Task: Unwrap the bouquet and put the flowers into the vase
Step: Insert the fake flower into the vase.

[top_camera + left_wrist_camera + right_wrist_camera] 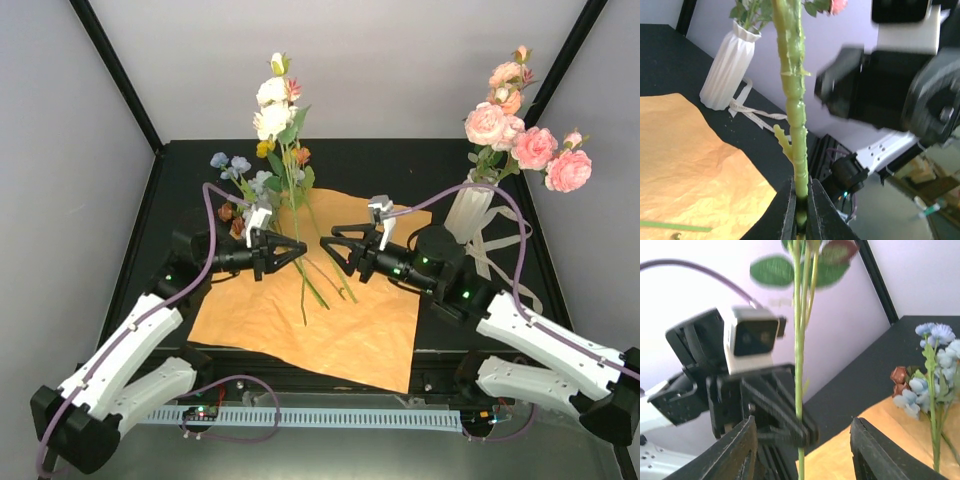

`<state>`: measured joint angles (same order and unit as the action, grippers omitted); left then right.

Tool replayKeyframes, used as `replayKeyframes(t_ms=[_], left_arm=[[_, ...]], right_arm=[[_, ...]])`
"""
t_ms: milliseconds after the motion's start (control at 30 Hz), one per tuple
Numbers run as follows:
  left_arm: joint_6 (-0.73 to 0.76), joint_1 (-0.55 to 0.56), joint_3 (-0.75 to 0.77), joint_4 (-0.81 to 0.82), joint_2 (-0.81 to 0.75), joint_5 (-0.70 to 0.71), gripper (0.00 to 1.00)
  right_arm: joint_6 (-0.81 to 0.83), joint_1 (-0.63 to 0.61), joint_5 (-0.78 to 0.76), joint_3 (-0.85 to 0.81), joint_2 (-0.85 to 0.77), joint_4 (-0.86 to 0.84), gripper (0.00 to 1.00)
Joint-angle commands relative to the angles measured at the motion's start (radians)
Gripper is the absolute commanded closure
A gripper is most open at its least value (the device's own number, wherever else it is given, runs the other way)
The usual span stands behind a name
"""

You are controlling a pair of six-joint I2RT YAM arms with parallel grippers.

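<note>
My left gripper (298, 247) is shut on a green stem (796, 110) of the flowers, holding cream and yellow blooms (274, 100) upright above the orange paper (330, 320), which lies spread flat. In the left wrist view the jaws (801, 212) pinch the stem tightly. My right gripper (329, 251) faces it, open, its fingers (737, 450) standing well apart on either side of the same stem (799, 340) without touching it. The white ribbed vase (468, 212) stands at the back right with pink flowers (520, 135) in it.
Pale blue flowers (238, 168) with small brown blooms lie at the paper's back left corner, also seen from the right wrist as blue flowers (935, 385). Cream ribbon (500, 255) trails on the black table beside the vase. Loose stems (340, 280) lie on the paper.
</note>
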<state>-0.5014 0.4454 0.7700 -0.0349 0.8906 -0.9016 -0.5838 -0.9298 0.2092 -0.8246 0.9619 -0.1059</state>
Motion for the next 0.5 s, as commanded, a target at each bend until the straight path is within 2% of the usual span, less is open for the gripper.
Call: replayKeyframes(t_ms=[0,167,300,400,467], left_arm=[[0.233,0.030,0.037,-0.156,-0.057,-0.001,0.98],[0.298,0.065,0.000,-0.165,-0.087,-0.006,0.98],[0.349,0.101,-0.009,-0.202,-0.094,-0.007,0.98],[0.375,0.119,-0.015,-0.222,-0.097,-0.003,0.98],[0.383,0.127,-0.016,-0.238,-0.096,0.002,0.99]], right_arm=[[0.042,-0.004,-0.021,-0.107,0.009,0.108,0.45],[0.042,-0.004,0.038,-0.212,0.083,0.140,0.39],[0.044,-0.004,0.100,-0.297,0.165,0.180,0.39],[0.039,-0.004,0.130,-0.328,0.209,0.188,0.46],[0.036,-0.004,0.154,-0.340,0.232,0.185,0.57]])
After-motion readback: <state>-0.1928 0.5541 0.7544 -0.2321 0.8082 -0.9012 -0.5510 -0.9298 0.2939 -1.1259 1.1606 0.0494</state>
